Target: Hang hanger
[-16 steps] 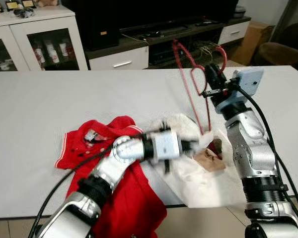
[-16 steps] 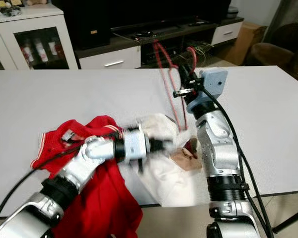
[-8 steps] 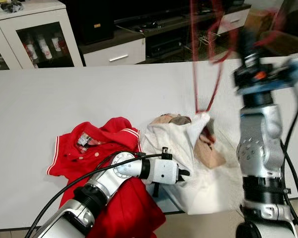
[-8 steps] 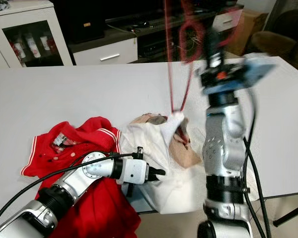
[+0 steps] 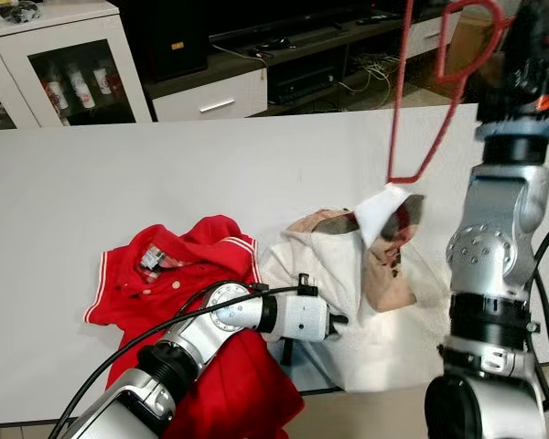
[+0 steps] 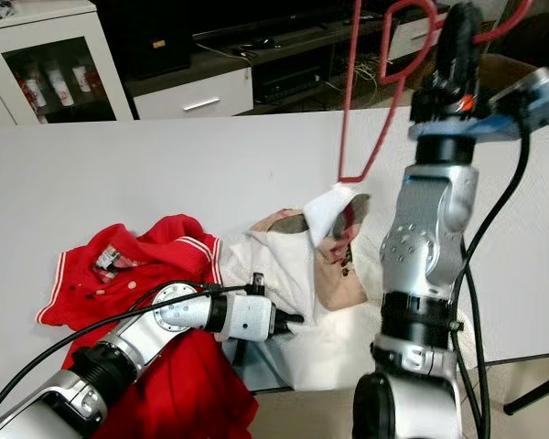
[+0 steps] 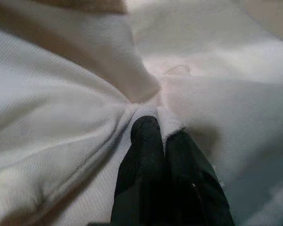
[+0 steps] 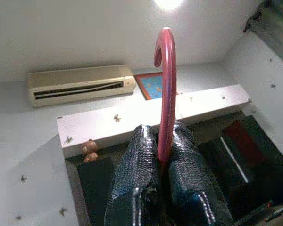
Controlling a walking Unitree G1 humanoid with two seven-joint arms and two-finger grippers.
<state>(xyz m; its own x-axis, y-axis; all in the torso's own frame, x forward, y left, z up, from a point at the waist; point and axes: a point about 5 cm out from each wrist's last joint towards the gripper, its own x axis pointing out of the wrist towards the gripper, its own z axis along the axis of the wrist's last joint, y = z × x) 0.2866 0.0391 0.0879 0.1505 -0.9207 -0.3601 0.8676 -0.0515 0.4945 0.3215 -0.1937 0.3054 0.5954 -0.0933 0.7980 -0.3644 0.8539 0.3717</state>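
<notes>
A: Why is the white table (image 5: 91, 174) so cluttered?

B: Laundry. A red shirt (image 5: 210, 366) lies to the left of the left gripper (image 7: 162, 141), which is pinched tight on the white garment (image 5: 384, 338), anchoring it.

A: And the red hanger (image 6: 366, 137)?

B: Clamped by its hook in the raised right gripper (image 8: 162, 146), its lower corner caught in the garment's collar, probably lifting it.

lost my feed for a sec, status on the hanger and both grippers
Right gripper shut on red hanger, raised above table. Left gripper shut on white garment. Garment corner caught on hanger's lower end; red shirt lies beside it.
</notes>
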